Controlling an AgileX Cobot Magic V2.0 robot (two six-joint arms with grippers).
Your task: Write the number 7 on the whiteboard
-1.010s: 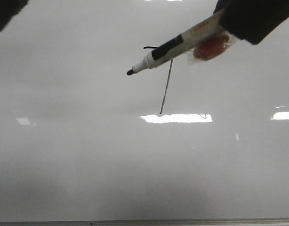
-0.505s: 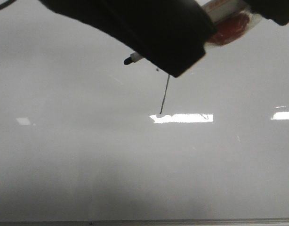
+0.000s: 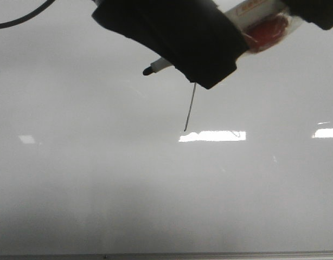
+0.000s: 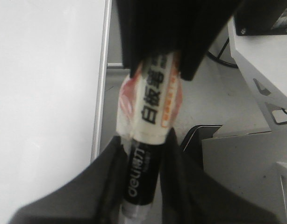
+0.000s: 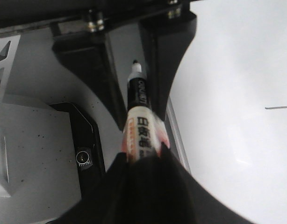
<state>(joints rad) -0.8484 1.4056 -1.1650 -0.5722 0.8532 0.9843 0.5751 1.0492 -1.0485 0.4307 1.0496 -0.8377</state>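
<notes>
Apparently the number 7 (image 3: 189, 111) stands finished on the whiteboard (image 3: 101, 179), while the right gripper (image 5: 143, 154) pinches the marker (image 5: 139, 119) and the left gripper (image 4: 143, 154), at 12 o'clock in the front view, straddles its barrel, grip unclear.

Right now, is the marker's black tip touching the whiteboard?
No, in the front view the marker tip hangs off the whiteboard, left of the number 7 downstroke.

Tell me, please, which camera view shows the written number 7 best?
The front view: the number 7 shows its long slanted downstroke on the whiteboard, though a dark arm hides its top stroke. The right wrist view shows only a thin short line near the picture's edge. The left wrist view shows bare board, no writing.
</notes>
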